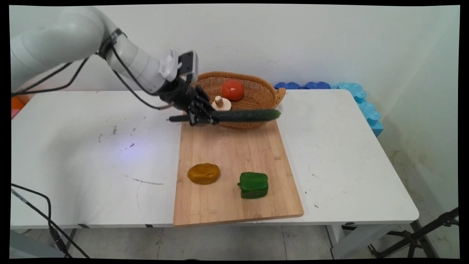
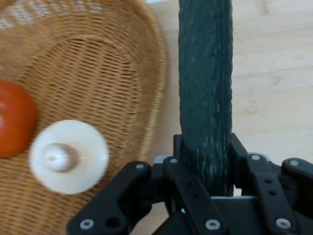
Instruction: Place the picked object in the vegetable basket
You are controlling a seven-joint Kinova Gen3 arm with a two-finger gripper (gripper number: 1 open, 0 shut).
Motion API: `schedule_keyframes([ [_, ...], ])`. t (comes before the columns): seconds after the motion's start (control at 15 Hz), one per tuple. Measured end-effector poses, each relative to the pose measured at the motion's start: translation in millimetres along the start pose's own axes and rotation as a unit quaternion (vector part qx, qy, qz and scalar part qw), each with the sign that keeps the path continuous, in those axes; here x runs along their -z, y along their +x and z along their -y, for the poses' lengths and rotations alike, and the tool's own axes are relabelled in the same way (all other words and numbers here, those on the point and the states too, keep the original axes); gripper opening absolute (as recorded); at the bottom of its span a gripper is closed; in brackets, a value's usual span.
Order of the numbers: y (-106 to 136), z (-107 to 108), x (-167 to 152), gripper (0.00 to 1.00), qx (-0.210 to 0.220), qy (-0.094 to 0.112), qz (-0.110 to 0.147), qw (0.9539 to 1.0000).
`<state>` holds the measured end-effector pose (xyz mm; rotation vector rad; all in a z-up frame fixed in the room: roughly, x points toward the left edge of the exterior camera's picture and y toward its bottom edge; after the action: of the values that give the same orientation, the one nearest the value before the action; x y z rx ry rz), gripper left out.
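The cucumber point(image 1: 245, 116) lies level in the air, clamped near its left end by the gripper point(image 1: 200, 116), its dark green length running rightward across the front rim of the wicker basket point(image 1: 269, 96) and over the far end of the wooden cutting board point(image 1: 234, 146). Going from the left of the main view, the white table point(image 1: 91, 154) is scuffed with dark marks, and a black cable point(image 1: 40, 209) loops at its near left corner. The arm slants down from the upper left with black cables hanging from it, and the black gripper sits just left of the basket, its fingers closed on the cucumber, a short stub of which sticks out on the gripper's left side. In the hand view the cucumber point(image 2: 205, 93) rises straight up from between the fingers point(image 2: 239, 152), which press on both its sides, with the pale board point(image 2: 274, 73) beneath it. In the basket point(image 2: 98, 68), a cream mushroom point(image 1: 221, 103) stands near the front rim, and a red tomato point(image 1: 232, 90) sits just behind and to the right of it; the hand view shows the mushroom point(image 2: 68, 156) beside the tomato point(image 2: 14, 120), both left of the cucumber. On the board's near half lie a brown potato point(image 1: 203, 173) to the left and a green bell pepper point(image 1: 253, 185) to the right, apart from each other. Blue foam pieces point(image 1: 351, 95) line the table's far right corner, against the wall.
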<state>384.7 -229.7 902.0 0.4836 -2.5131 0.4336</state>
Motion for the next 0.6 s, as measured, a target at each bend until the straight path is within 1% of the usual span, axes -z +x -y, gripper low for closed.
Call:
schedule_keyframes([
  [0.33, 7.8, 37.1, 20.6, 0.0, -0.01, 0.03, 0.006, 0.9995],
  [0.6, 6.9, 60.7, 23.2, 0.0, -0.021, 0.05, 0.018, 0.9984],
])
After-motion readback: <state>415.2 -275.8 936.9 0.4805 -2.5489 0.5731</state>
